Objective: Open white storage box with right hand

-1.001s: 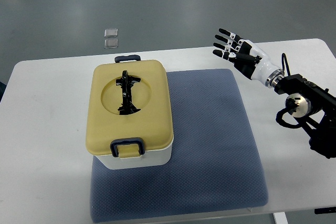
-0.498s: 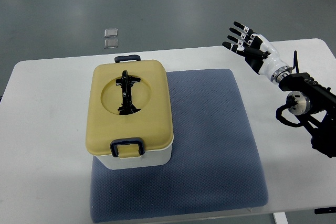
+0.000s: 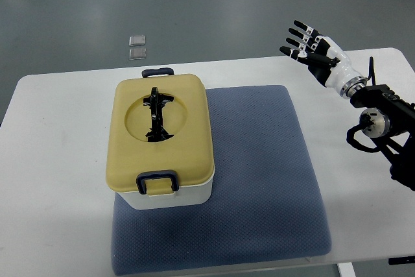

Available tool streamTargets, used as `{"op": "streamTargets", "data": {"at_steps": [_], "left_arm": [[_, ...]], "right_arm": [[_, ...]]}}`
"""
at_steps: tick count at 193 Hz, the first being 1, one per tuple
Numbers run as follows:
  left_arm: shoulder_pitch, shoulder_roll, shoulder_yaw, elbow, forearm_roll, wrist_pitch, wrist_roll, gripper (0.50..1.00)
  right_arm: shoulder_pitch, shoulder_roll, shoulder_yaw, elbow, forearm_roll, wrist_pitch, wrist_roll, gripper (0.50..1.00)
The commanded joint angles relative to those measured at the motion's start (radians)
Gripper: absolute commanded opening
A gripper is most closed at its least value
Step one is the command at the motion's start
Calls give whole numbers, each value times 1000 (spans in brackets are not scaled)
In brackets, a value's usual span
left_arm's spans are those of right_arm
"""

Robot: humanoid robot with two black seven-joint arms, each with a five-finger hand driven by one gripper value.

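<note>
Four black-tipped fingers [image 3: 299,38] fan out wide and hold nothing, up past the far right corner of the blue mat [image 3: 259,173]. They belong to the right hand [image 3: 311,51], which hangs in the air over the far edge of the white table [image 3: 58,160], its arm [image 3: 379,118] reaching in from the right, well apart from the white storage box [image 3: 162,144]. That box sits on the mat's left part, its yellow lid [image 3: 161,131] shut, both dark latches [image 3: 157,181] down and a black handle [image 3: 155,113] lying flat in the lid's round recess. Beyond the mat, on the grey floor, lie two small clear squares [image 3: 137,47].
</note>
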Motion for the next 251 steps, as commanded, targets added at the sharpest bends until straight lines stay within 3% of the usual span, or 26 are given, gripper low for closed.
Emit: {"op": "streamTargets", "data": {"at_steps": [1,67,97,135,145,168,190,226,251], "left_arm": [[0,0,0,0,0,1,0,1000],[0,0,0,0,0,1,0,1000],[0,0,0,0,0,1,0,1000],[0,0,0,0,0,-1,0,1000],[0,0,0,0,0,1,0,1000],[0,0,0,0,0,1,0,1000],[0,0,0,0,0,1,0,1000],[0,0,0,-1,0,1,0,1000],[0,0,0,0,0,-1,0,1000]], "right_arm": [[1,-1,0,-1,0,3,2,930],[13,-5,-1,-4,0,14,-7,930],[18,-17,-1,-2,0,128,-5,930],[70,-70,-59,1,0,145,5,928],[99,-96,-130,2,0,145,28,926],[229,-166,-377,7,3,135,163,911],[366,-186,-611,10,40,122,254,901],[550,-186,-869,53,39,53,355,901],[668,-178,-1000,94,26,31,355,901]]}}
